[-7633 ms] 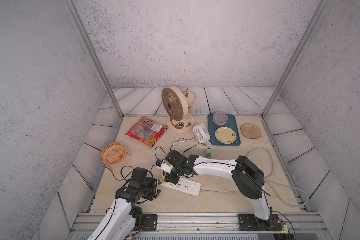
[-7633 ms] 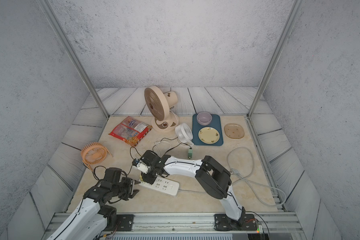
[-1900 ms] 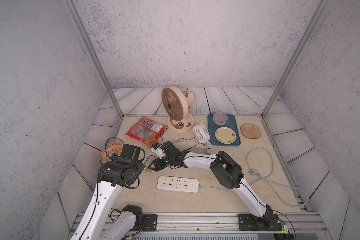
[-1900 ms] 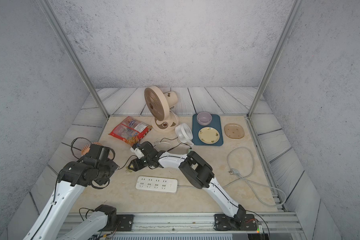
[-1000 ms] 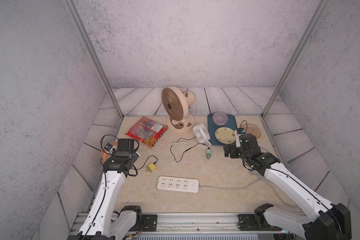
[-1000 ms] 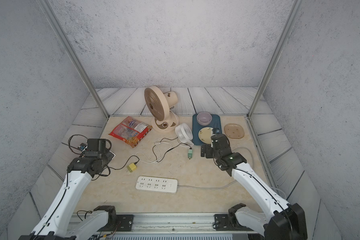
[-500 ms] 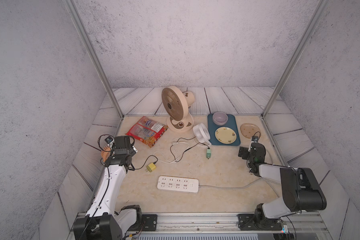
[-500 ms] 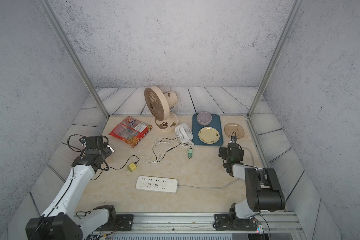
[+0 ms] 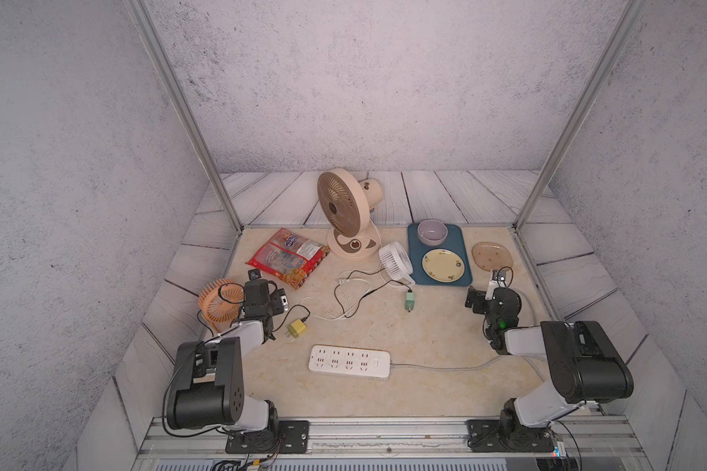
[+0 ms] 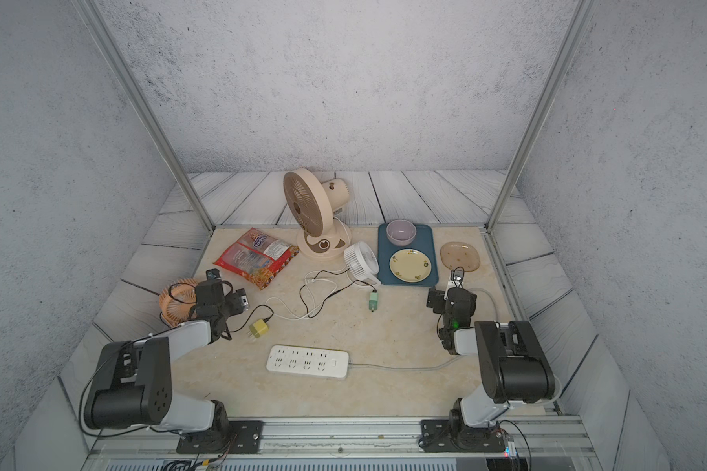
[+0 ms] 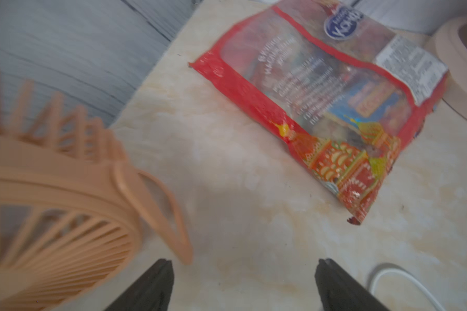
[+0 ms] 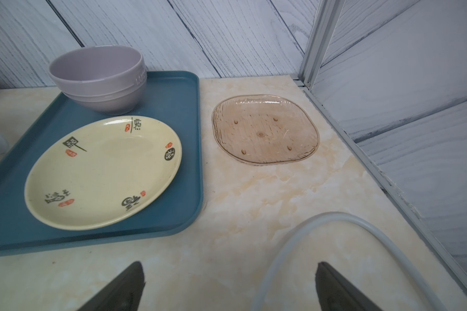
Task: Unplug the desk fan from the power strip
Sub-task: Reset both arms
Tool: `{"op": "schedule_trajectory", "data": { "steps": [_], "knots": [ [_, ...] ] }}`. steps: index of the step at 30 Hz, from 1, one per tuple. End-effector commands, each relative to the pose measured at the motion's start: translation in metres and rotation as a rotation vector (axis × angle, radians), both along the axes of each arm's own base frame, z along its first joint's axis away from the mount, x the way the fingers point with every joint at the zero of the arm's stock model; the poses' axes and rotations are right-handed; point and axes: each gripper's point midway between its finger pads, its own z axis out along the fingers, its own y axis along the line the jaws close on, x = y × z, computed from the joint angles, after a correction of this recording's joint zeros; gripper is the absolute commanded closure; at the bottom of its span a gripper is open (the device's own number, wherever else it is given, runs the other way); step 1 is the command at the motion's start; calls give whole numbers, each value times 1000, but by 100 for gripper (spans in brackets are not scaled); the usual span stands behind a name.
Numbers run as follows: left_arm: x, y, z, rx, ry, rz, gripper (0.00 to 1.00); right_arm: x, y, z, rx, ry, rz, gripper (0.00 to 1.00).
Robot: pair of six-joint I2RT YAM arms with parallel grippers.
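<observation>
The white power strip (image 9: pixel 350 362) (image 10: pixel 307 361) lies flat near the front of the table with nothing in its sockets; its pale cord (image 9: pixel 437 367) (image 12: pixel 321 223) runs right. A small orange desk fan (image 9: pixel 220 299) (image 11: pixel 51 188) sits at the left edge. A black cord runs from the fan's side to a yellow plug (image 9: pixel 297 328) (image 10: pixel 258 328), which lies loose on the table, apart from the strip. My left gripper (image 9: pixel 276 295) (image 11: pixel 244 262) is open and empty beside the orange fan. My right gripper (image 9: pixel 484 295) (image 12: pixel 228 265) is open and empty at the right.
A red snack bag (image 9: pixel 288 257) (image 11: pixel 334 107), a tall beige fan (image 9: pixel 343 212) and a small white fan (image 9: pixel 396 263) stand at the back. A green plug (image 9: pixel 409 302) and looped cords lie mid-table. A blue tray (image 12: pixel 173 88) holds a bowl and plate; a glass dish (image 12: pixel 264 129) sits beside it.
The yellow plug, in the strip in the oldest frames, now lies loose on the table. Both arms have drawn back to their own sides, and the left jaws have spread wider.
</observation>
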Motion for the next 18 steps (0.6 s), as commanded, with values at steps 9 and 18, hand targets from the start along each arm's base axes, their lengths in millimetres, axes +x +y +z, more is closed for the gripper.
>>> {"op": "schedule_trajectory", "data": {
  "steps": [9, 18],
  "knots": [
    [29, -25, 40, 112, -229, -130, 2, 7, 0, 13, -1, -27, 7, 1],
    [29, -25, 39, 106, -224, -134, 2, 7, 0, 13, 0, -29, 10, 1]
  ]
}}
